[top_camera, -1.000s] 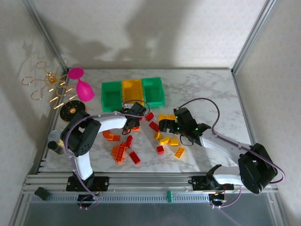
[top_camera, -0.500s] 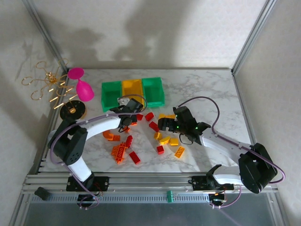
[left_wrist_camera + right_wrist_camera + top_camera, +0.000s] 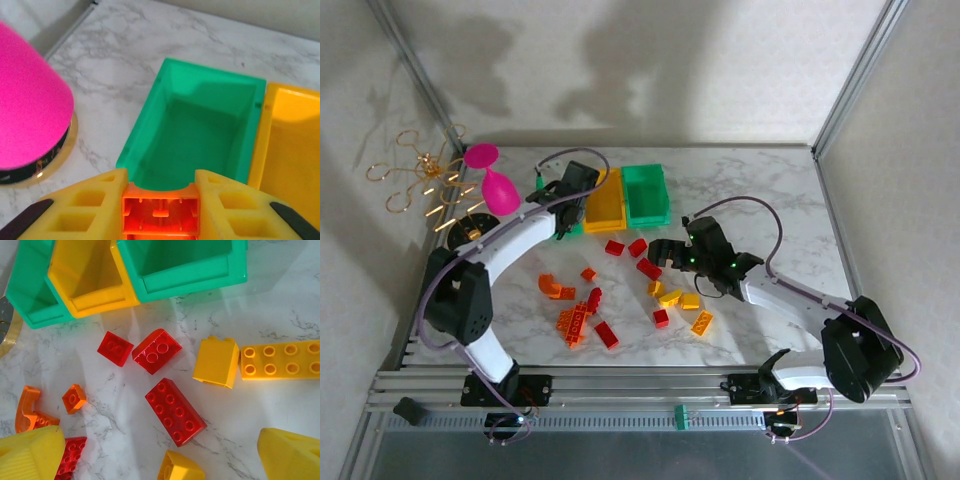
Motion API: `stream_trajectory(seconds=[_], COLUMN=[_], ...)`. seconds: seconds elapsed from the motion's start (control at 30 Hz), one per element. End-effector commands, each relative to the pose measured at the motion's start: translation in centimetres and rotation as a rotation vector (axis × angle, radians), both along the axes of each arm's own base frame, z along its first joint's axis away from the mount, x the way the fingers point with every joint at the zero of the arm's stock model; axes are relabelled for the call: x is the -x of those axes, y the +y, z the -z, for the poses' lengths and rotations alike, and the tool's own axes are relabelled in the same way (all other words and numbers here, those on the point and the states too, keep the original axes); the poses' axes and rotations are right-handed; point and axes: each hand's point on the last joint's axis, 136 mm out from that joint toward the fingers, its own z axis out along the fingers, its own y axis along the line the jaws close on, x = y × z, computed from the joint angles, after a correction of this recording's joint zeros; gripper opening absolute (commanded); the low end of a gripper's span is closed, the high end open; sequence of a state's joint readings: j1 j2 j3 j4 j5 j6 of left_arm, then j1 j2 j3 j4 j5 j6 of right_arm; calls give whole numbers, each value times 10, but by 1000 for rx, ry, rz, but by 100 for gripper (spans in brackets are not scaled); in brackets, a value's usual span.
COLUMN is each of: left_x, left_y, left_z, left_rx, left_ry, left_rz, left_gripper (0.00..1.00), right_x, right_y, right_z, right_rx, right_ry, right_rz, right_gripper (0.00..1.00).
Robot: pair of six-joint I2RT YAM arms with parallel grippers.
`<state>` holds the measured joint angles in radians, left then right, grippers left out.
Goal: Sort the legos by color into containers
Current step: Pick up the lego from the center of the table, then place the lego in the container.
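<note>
Goblet [image 3: 27, 100] beside left green bin [image 3: 149, 127], gold rack [image 3: 428, 170] beyond

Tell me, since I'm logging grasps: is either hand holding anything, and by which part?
The left hand pinches an orange brick by its opposite side walls. The right hand holds nothing.

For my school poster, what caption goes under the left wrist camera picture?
The left gripper holds an orange brick at the near end of a green bin, yellow bin beside it.
</note>
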<state>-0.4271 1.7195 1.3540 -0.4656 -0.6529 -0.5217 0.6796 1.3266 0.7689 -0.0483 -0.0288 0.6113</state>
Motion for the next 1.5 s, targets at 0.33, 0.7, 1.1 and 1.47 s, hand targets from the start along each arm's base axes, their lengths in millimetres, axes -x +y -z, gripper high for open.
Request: stream_trajectory(seconds=[0.33,0.7,1.1,1.47], left_x=[-50,-64,-28,78], left_y=[39,27,-25,-83], left_z=[31,57,20,42], left_rx=[-241,-247,-30,284], left_ry=[89,155,98,132], left_rz=[-125,-83,79,262], left_gripper=[33,50,58,63], right_x=[-9,-11,-1,31], right_y=[13,11,4,2], right_z=[-9,-10,-5,23], right_rx=[-5,19,55,109], right_ry=[-33,-42,-10,45], right_rz=[-25,-26,-41,-93], right_gripper=[99,99,99,99])
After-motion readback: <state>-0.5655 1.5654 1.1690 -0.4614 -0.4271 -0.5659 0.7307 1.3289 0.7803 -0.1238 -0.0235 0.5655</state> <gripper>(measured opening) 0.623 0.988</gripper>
